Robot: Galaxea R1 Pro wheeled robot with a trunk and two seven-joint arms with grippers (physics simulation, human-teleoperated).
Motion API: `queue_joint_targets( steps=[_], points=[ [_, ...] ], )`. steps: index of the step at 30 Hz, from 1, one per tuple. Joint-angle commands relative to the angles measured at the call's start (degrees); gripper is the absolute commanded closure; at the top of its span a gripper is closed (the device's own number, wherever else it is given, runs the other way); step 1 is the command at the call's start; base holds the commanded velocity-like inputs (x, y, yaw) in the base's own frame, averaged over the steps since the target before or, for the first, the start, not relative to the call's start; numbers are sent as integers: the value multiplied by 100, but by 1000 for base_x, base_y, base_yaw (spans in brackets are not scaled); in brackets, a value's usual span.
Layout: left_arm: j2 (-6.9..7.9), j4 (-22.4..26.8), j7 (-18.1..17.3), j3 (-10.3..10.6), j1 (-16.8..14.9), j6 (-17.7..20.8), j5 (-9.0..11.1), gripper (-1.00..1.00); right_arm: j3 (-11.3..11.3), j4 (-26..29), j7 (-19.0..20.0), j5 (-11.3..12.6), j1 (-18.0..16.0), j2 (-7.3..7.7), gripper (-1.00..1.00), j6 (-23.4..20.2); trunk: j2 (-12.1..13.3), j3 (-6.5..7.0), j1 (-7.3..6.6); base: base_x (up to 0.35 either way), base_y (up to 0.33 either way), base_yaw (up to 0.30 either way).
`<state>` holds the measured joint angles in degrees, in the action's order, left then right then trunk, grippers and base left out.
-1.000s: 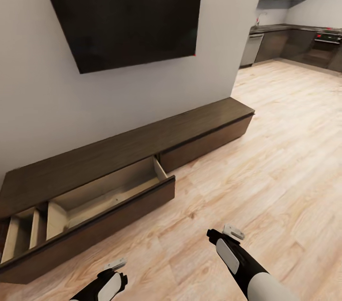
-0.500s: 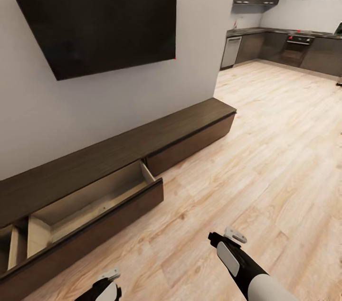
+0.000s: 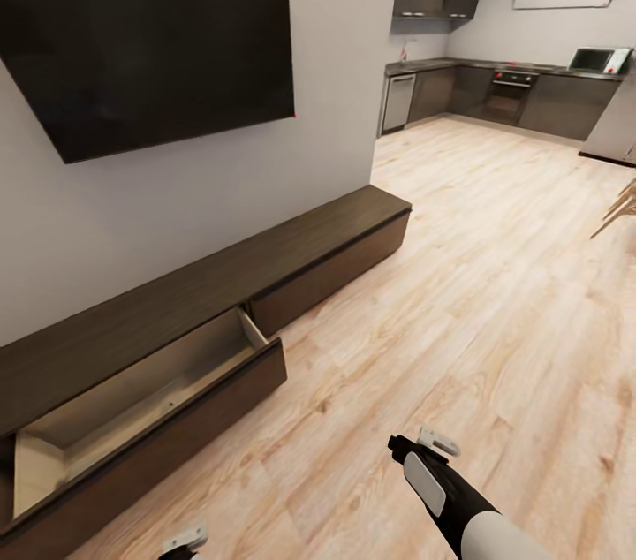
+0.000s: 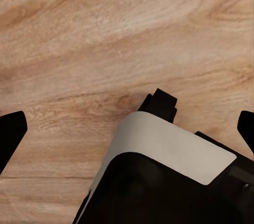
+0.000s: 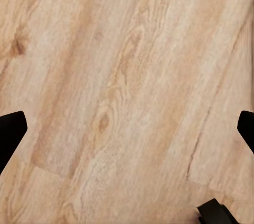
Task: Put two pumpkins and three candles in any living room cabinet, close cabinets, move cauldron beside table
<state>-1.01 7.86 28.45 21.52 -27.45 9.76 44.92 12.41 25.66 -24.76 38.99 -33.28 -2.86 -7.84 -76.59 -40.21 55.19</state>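
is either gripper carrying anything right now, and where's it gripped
Nothing is held. The left gripper and right gripper both stand open, with bare wooden floor between their fingertips.

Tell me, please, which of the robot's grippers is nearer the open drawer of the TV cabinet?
Left. The left gripper sits low just off the open drawer front; the right gripper is further out over the floor.

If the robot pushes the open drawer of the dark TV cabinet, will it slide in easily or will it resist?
The open drawer probably slides in easily: it looks empty, so little weight resists. It is long, so a push near one end might skew it; pressing mid-front seems safer. Its dark front has no handle, so a flat push from the right gripper should suit it.
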Motion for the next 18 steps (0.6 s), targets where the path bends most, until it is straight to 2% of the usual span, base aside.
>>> queue_joint_targets(
  steps=[1,2,6,8,18],
  points=[
    [4,8,38,52,9,-43,24,-100,42,9,-46,26,-3,5,-100,-26,-3,3,0,0,0,-195],
    [4,5,38,55,13,-103,28,-100,42,8,-46,27,-3,5,-100,-26,-3,11,0,0,0,-195],
    [-9,-42,38,68,66,-757,61,-100,42,-40,-46,25,-3,4,-100,-25,-3,41,0,0,0,-195],
    [-5,-66,38,69,104,-907,67,-100,42,-53,-46,23,-3,4,-100,-25,-3,57,0,0,0,-195],
    [8,-150,38,69,175,-1022,76,-100,42,-71,-53,13,-3,5,-100,115,-3,132,0,0,0,-195]
  ],
)
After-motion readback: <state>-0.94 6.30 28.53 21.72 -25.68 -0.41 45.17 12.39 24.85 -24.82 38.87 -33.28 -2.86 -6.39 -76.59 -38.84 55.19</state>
